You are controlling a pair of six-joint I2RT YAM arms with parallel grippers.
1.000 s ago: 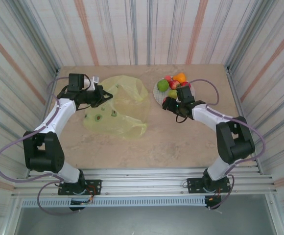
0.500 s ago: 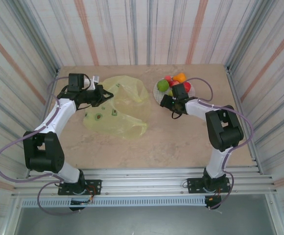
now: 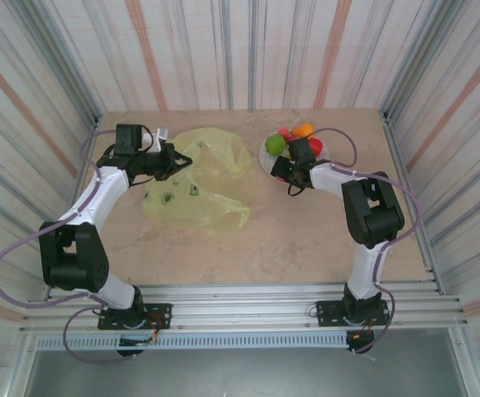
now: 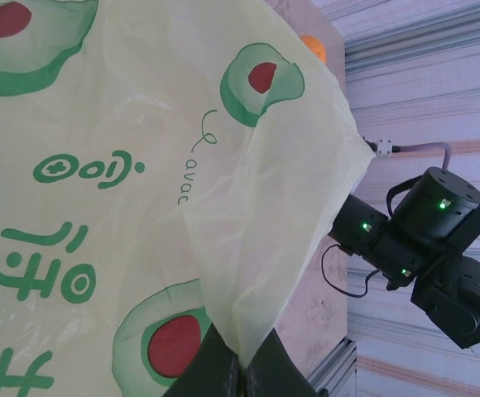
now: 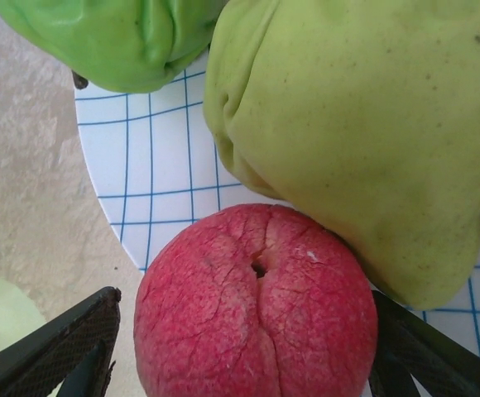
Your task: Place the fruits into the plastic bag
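Between the spread fingers of the right hand sits a red apple, at the rim of the grid plate. A sliver of gap shows on one side, so I judge it not yet gripped. A pear touches it from behind, and a green apple is cut off. Well to the left on the bench, the left hand pinches a fold of the plastic bag. Whether its mouth gapes is hard to make out.
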